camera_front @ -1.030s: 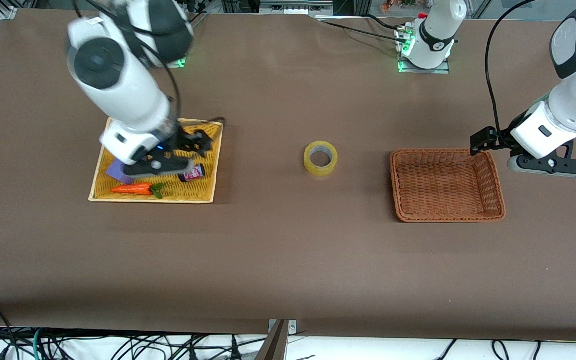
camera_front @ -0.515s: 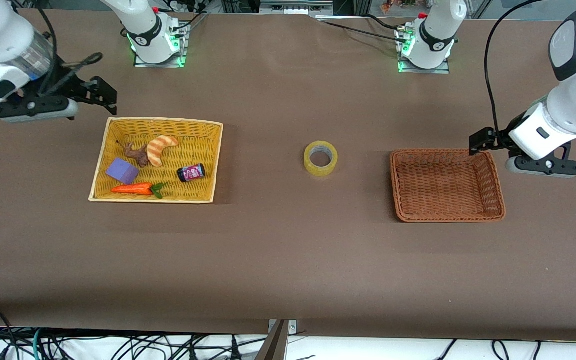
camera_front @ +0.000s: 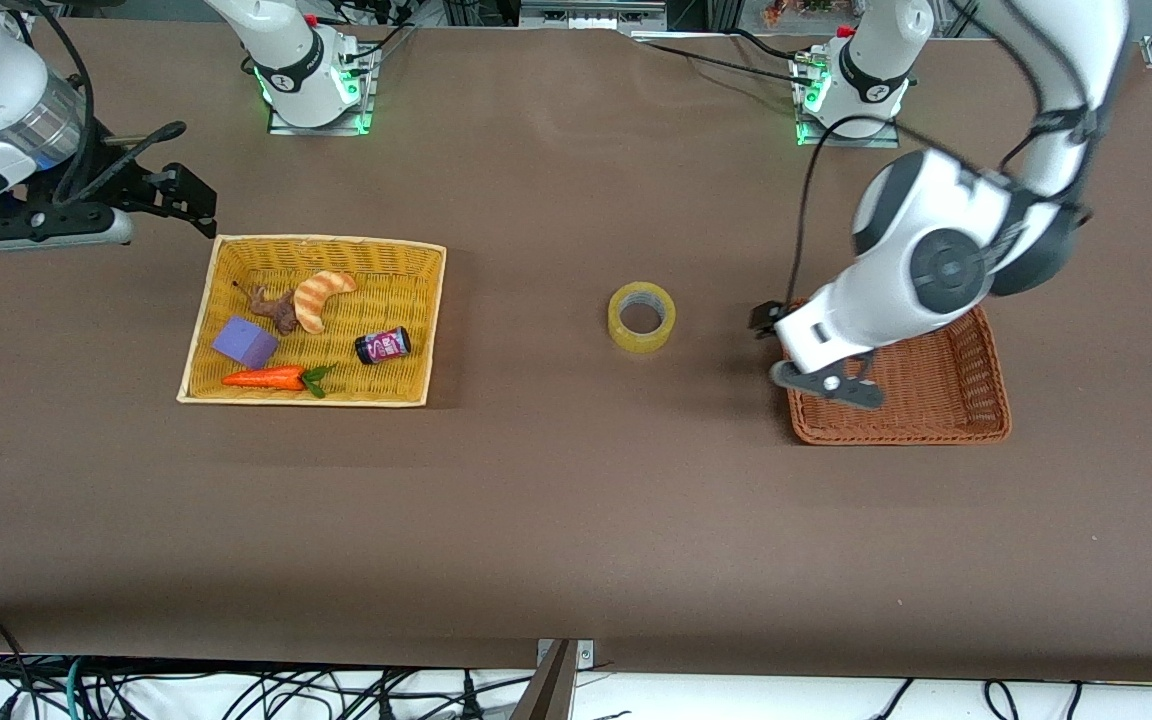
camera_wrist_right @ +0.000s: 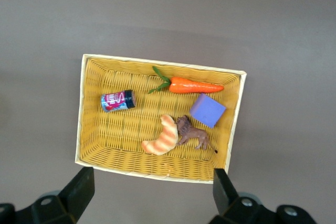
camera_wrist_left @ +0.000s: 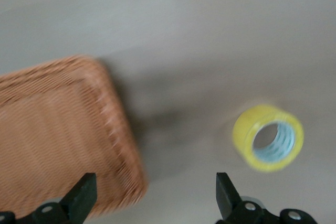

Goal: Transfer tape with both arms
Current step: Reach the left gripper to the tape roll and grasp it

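Tape (camera_front: 641, 316) lay mid-table, unheld. Left gripper (camera_front: 768, 325) spread over brown basket (camera_front: 976, 425) edge; right gripper (camera_front: 194, 200) spread, waiting. Pickup and drop-off remained.

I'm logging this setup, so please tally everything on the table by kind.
Baskets: 2, the yellow basket and the brown basket
Tape rolls: 1, the tape
Toys in the yellow basket: 5, croissant, carrot, purple block, can, brown animal
Total: 8

Tape (camera_front: 641, 316) on table (camera_front: 556, 520) between two baskets (camera_front: 226, 290) (camera_front: 986, 400), toys in the right arm's end basket.
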Robot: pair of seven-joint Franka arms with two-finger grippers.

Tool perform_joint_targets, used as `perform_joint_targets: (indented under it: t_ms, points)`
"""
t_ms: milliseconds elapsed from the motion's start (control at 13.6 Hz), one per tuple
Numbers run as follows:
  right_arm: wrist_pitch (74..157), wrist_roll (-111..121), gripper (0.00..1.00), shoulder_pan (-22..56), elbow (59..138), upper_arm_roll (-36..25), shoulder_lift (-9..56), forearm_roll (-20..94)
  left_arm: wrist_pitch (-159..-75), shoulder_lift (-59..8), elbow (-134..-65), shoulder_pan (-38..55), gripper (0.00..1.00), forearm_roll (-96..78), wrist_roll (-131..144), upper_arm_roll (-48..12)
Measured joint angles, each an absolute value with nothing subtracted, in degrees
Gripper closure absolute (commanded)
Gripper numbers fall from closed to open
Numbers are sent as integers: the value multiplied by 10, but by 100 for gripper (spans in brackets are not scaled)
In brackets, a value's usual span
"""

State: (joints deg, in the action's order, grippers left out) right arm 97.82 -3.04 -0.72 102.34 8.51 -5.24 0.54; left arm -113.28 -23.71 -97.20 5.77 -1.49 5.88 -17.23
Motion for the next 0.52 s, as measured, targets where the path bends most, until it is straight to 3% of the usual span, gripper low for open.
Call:
perform_joint_targets:
  t_ms: [221,515]
  points:
    - [978,-25,0,46,1023,5,-49,5,-1189,-279,-972,100,0,-15,61,-173]
    - [978,-25,0,54,1023,1,-44,5,-1270,-322,-999,152,0,-15,73,-173]
